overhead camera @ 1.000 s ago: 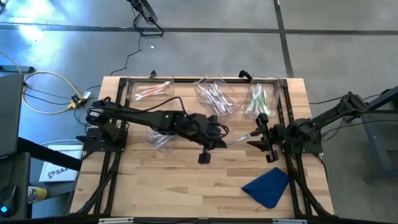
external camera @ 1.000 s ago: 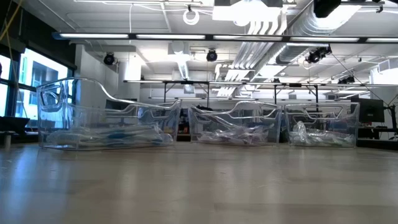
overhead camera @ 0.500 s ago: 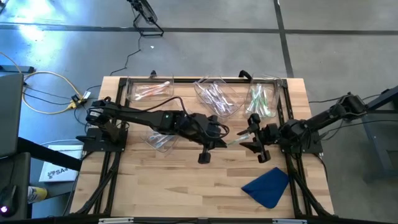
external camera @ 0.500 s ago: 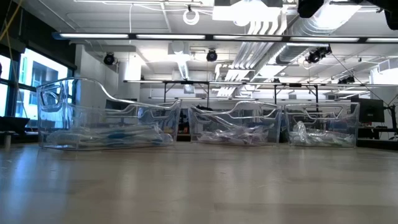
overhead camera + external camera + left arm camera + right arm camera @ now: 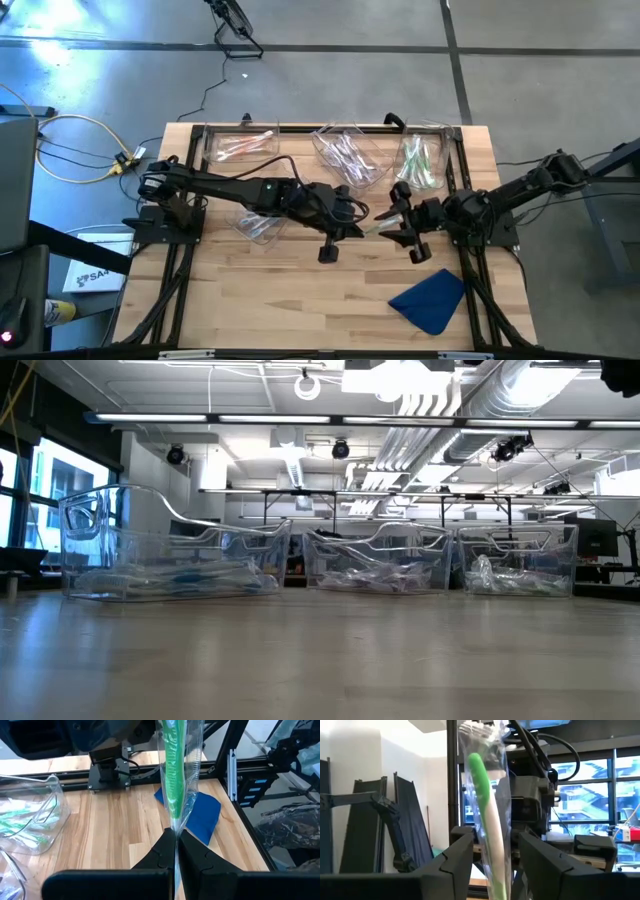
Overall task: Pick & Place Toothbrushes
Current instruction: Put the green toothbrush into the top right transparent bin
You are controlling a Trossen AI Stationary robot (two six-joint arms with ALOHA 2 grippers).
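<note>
The left claw (image 5: pixel 352 222) is seen over the middle of the desk (image 5: pixel 300 300), its fingers (image 5: pixel 165 851) pressed together on one end of a green toothbrush (image 5: pixel 380 224) in a clear wrapper. The right claw (image 5: pixel 398 220) is placed just to the right of it, with its fingers (image 5: pixel 455 857) spread on either side of the toothbrush's other end; no pinch on it is shown.

The toothbrush is thus stretched between the two claws, above the desk. In the high view its long axis is laid roughly left to right, tilted a little toward the far side at its right end. In the left wrist view the green part is seen pointing away from the left claw, toward the right arm.

Other toothbrushes (image 5: pixel 345 155) are kept in clear bins (image 5: pixel 420 160) along the far edge of the desk. A blue cloth (image 5: pixel 430 298) is lying at the near right.

Compared with a second ago, the right claw has been moved leftward, closer to the left claw, and has been brought around the toothbrush. The left claw has been kept in place.
</note>
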